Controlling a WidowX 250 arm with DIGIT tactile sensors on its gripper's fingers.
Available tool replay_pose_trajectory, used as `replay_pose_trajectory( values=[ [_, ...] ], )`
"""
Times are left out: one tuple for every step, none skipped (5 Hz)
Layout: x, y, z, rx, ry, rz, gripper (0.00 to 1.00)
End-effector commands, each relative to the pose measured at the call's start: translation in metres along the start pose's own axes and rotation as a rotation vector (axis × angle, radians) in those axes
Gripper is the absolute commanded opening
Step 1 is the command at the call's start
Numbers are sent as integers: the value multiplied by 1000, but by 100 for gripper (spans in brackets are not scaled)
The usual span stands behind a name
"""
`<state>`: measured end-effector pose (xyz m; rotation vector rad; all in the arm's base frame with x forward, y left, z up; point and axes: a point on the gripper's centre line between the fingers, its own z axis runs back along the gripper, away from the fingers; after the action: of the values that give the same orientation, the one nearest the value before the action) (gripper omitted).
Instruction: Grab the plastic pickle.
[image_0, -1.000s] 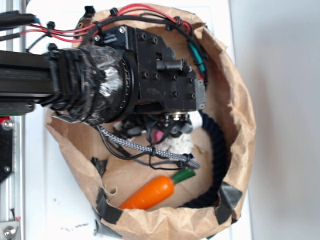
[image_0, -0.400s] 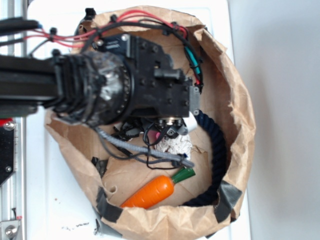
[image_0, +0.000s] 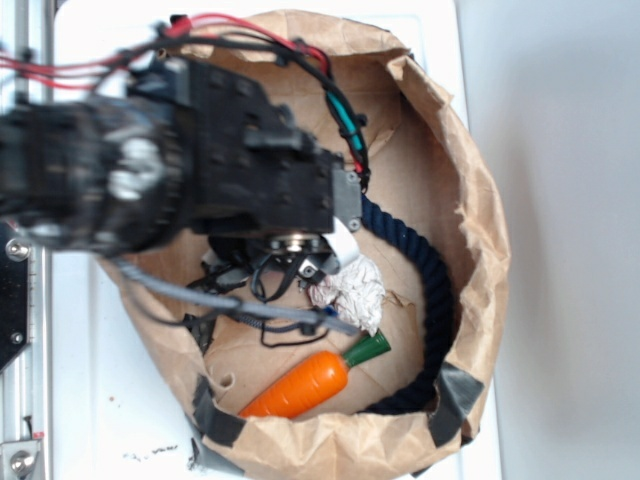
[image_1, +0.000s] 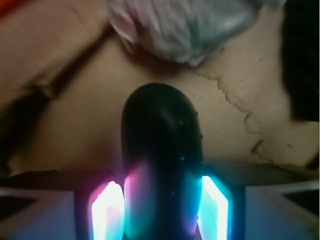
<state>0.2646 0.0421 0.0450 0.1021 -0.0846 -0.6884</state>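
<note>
- The arm (image_0: 120, 185) reaches in from the left over a crumpled brown paper bag (image_0: 480, 200) on the white surface (image_0: 430, 30); from outside the tool (image_0: 305, 262) is mostly hidden under the wrist housing.
- In the wrist view the tool (image_1: 160, 210) has its two glowing fingers (image_1: 106, 210) closed onto the plastic pickle (image_1: 161, 165), one on each side; the dark, rounded toy sticks out forward between them, end towards the bag floor.
- Ahead of the tool lies crumpled white paper (image_1: 185, 25); in the exterior view this wad (image_0: 350, 290) sits just right of the tool.
- Further right curves the navy rope (image_0: 430, 280); below the tool lies the orange carrot (image_0: 300, 385).
- Judged step: secure and lift. Keep the grip firm, since smooth plastic may slip, and rise straight up, clear of paper, rope and bag wall.
</note>
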Motion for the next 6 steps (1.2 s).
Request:
replay_pose_trajectory(
  values=[
    [24, 62, 77, 48, -165, 294, 0],
    [27, 67, 117, -1, -188, 498, 0],
    [23, 74, 138, 18, -188, 655, 0],
    [18, 64, 156, 19, -211, 694, 0],
    [15, 40, 178, 90, -225, 692, 0],
    [15, 28, 192, 92, -226, 703, 0]
  ],
)
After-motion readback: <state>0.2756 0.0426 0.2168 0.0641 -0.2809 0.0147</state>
